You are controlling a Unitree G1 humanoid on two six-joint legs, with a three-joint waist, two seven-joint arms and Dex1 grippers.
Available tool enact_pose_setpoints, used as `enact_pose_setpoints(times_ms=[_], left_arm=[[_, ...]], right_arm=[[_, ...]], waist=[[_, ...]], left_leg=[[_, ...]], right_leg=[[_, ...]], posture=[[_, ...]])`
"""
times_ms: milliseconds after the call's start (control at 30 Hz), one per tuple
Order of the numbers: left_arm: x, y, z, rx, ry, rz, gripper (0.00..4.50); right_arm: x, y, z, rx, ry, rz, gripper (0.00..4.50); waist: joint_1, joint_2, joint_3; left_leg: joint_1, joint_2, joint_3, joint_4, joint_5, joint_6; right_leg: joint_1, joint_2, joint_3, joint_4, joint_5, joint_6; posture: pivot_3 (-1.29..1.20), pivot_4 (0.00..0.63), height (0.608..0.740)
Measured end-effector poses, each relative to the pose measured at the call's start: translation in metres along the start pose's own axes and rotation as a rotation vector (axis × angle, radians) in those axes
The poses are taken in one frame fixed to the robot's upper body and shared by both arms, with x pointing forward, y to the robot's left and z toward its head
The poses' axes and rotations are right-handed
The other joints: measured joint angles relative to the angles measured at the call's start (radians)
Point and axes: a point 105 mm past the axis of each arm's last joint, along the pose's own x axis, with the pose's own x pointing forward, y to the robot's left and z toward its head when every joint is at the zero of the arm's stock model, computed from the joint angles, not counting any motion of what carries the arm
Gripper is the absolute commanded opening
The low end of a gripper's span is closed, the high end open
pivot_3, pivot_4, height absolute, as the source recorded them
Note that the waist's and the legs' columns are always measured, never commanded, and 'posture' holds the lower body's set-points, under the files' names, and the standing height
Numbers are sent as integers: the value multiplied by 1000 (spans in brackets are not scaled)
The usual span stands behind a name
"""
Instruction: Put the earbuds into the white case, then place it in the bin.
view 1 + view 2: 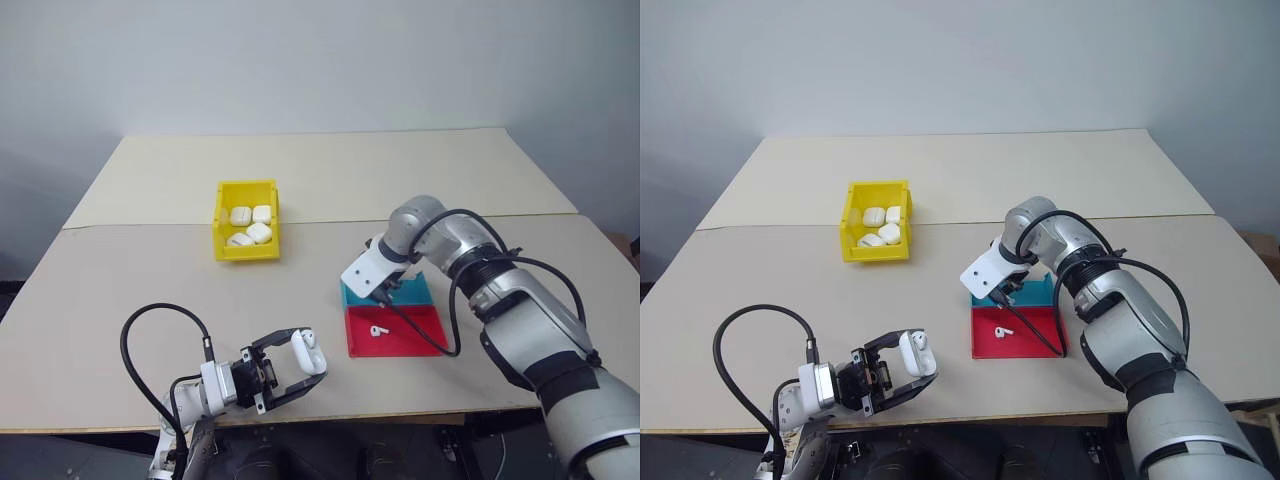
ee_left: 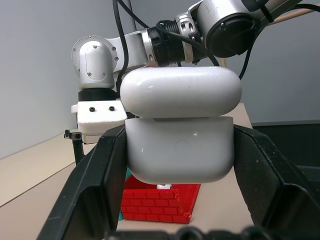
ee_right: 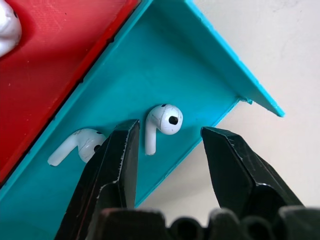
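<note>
1. My left gripper [image 1: 297, 366] is clamped on the white case [image 2: 179, 125] near the front edge of the table [image 1: 330, 180]; its lid stands open.
2. My right gripper [image 3: 167, 150] hangs over the teal tray [image 3: 150, 75], jaws apart, with one earbud [image 3: 161, 124] lying between them and not yet gripped. A second earbud [image 3: 77, 145] lies just beside it, partly behind one finger [image 3: 117, 165].
3. One more earbud [image 1: 378, 330] lies in the red tray [image 1: 420, 335], which touches the teal one on its near side.
4. The yellow bin [image 1: 222, 215] stands well apart, toward the middle of the table, and already holds several white cases.
5. My case already holds one earbud.
6. I judge the task is partly done: picking the other earbud, loading it, closing the lid and carrying the case to the bin are all left.
</note>
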Motion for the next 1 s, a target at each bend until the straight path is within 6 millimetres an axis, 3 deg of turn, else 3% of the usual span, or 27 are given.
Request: enact_pose_setpoints(times_ms=[267, 333, 1000], left_arm=[[1, 0, 2, 7, -3, -4, 2842], [1, -1, 3, 8, -6, -6, 2842], [1, -3, 3, 3, 0, 0, 2842]], right_arm=[[1, 0, 0, -20, 2, 4, 2447], [1, 0, 0, -26, 4, 6, 2068], [2, 0, 4, -66, -6, 12, 2068]], waist=[[0, 0, 0], [0, 0, 0], [-1, 0, 0]], left_leg=[[0, 0, 0, 0, 0, 0], [0, 0, 0, 0, 0, 0], [1, 0, 0, 0, 0, 0]], right_leg=[[0, 0, 0, 0, 0, 0], [0, 0, 0, 0, 0, 0], [0, 0, 0, 0, 0, 0]], posture=[[0, 150, 740], [0, 150, 740], [0, 150, 740]])
